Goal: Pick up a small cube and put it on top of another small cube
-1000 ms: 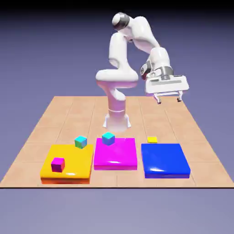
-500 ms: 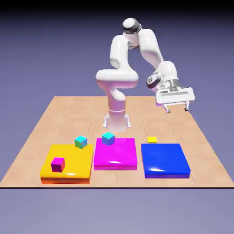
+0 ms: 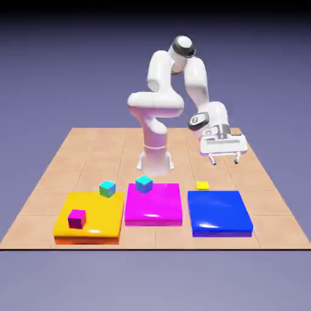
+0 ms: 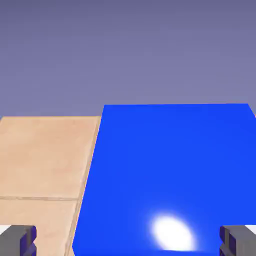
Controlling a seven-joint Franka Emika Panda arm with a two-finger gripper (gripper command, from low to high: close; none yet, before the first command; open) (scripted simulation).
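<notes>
Waiting on the first pick: in the exterior view, the cyan-topped cube [image 3: 107, 189] sits behind the orange slab [image 3: 90, 214], near its edge; the yellow-topped cube [image 3: 202, 186] sits just behind the blue slab [image 3: 220, 213], bare table [image 3: 258, 194] to its right; the end effector [image 3: 225, 163], wide open and empty, hangs above. Grasping and stacking remain.

Your arm [image 3: 155, 103] is glossy white, built of smooth, rounded, tube-like links with a faint violet tint on the shaded sides. You have dark grey and black caps on the upper joint [image 3: 183, 46] and the wrist [image 3: 199, 121], the latter with a small pale marking too small to read. Your hand [image 3: 223, 144] is a wide white block with a grey band; its slim fingers [image 4: 242, 241] show grey with dark, violet-tinged pads.
</notes>
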